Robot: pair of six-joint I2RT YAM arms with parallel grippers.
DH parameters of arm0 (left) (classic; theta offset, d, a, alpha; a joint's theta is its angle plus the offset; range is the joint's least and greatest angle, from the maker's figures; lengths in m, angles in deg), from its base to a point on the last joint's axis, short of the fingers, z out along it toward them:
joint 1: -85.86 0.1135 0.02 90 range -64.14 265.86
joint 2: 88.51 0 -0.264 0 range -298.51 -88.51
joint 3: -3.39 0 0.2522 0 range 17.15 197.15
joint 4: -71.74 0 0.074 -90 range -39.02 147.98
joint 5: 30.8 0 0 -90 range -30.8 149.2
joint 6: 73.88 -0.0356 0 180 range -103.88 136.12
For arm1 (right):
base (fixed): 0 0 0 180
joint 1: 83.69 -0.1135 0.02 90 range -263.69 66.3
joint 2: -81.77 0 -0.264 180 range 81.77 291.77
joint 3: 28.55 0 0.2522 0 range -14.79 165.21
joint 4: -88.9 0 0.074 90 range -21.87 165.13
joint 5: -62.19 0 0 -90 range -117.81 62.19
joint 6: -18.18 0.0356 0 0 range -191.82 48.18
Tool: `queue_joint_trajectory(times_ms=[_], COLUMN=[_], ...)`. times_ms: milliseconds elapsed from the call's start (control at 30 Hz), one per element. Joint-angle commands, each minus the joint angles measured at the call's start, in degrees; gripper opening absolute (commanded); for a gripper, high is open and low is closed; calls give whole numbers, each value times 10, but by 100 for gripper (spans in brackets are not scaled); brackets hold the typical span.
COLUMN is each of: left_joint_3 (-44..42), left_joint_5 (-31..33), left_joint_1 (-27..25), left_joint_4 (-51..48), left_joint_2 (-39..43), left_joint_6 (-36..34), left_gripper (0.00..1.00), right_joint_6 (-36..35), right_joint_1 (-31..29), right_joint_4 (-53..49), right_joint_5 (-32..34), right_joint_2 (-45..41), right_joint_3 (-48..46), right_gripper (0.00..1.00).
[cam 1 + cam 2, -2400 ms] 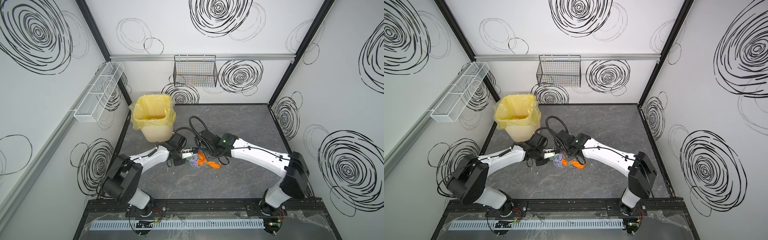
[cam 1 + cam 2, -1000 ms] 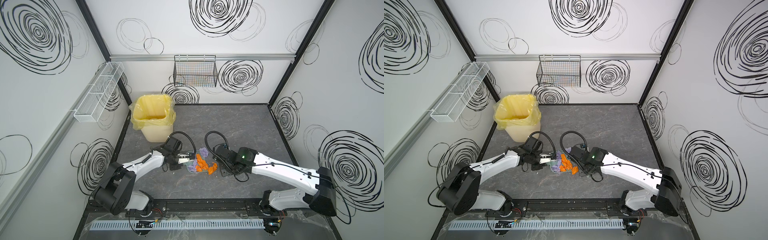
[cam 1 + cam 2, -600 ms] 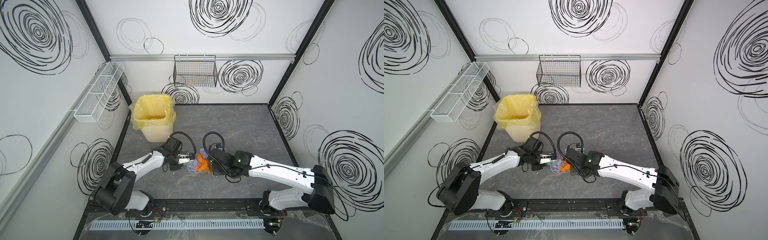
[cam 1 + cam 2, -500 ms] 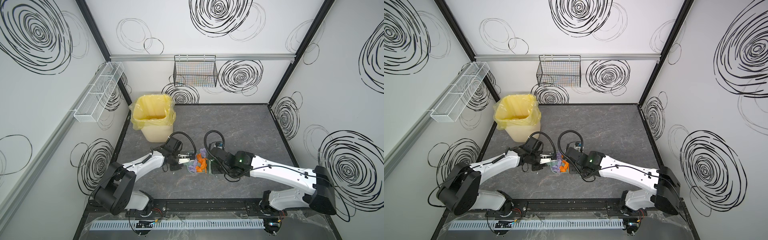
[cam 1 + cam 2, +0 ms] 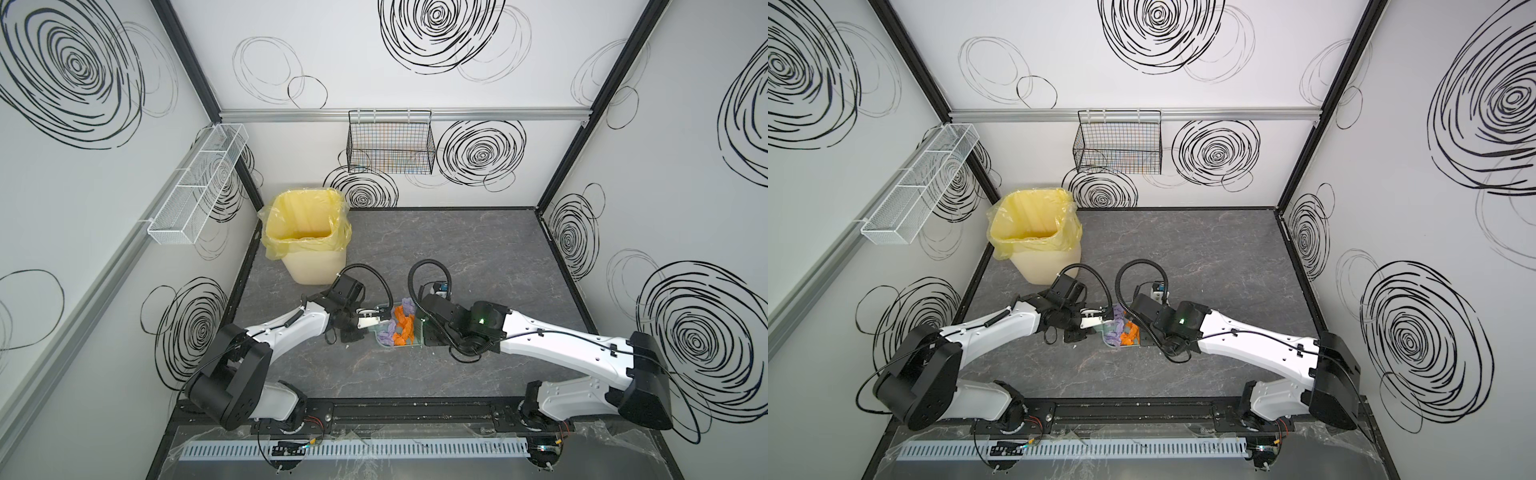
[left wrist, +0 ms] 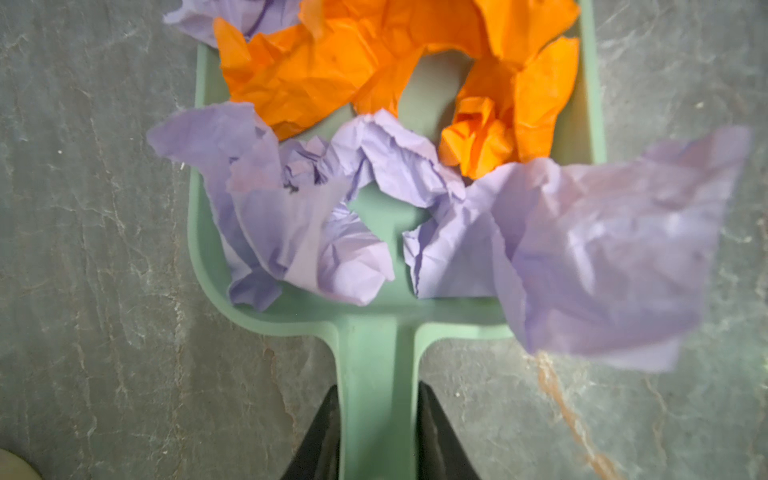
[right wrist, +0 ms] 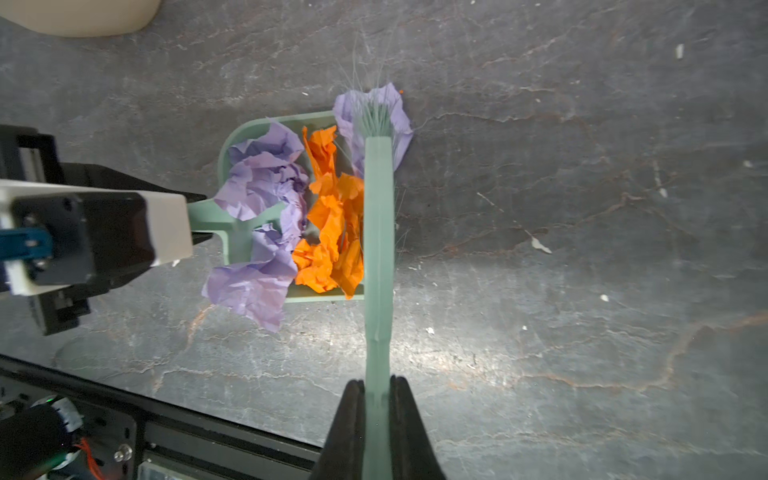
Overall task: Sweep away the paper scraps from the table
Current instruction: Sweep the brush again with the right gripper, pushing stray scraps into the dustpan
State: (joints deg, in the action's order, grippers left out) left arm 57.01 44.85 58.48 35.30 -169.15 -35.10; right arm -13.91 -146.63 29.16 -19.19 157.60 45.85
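R end effector [image 7: 376,386] clamps brush [image 7: 378,249], L end effector [image 6: 376,392] dustpan [image 6: 374,336], only R wrist cam shows bristles [image 7: 374,116]

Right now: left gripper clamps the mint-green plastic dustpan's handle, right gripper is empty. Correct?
No: the right wrist view shows the right gripper shut on the long mint-green brush. The left gripper does clamp the handle of the mint-green plastic dustpan.

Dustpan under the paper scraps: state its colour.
The dustpan is mint green, clearest in the left wrist view.
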Motion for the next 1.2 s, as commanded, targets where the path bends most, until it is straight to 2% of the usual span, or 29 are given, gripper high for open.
queue_joint_trajectory(times_ms=[0, 133, 333, 533, 733, 900, 1033, 1167], left_joint_3=[-4, 0, -5, -8, -9, -10, -11, -9], left_joint_5=[-15, -15, -15, -18, -23, -24, -22, -23], left_joint_1=[-4, -3, -2, 2, 9, 17, 20, 25], left_joint_4=[-11, -12, -11, -9, -7, 0, 8, 10], left_joint_2=[-2, -2, 0, 1, 4, 1, -4, -8], left_joint_6=[2, 3, 4, 2, 5, 7, 10, 11], left_gripper=[0, 0, 0, 0, 0, 0, 0, 0], right_joint_6=[12, 10, 20, -41, -136, -209, -232, -233], right_joint_1=[-3, -5, -5, 25, 86, 131, 141, 139], right_joint_4=[-63, -79, -155, -185, -151, -63, -2, 12], right_joint_5=[45, 51, 107, 160, 148, 126, 86, 45], right_joint_2=[8, 25, 55, 97, 141, 153, 161, 180], right_joint_3=[27, 39, 76, 125, 167, 161, 150, 157], right_gripper=[0, 0, 0, 0, 0, 0, 0, 0])
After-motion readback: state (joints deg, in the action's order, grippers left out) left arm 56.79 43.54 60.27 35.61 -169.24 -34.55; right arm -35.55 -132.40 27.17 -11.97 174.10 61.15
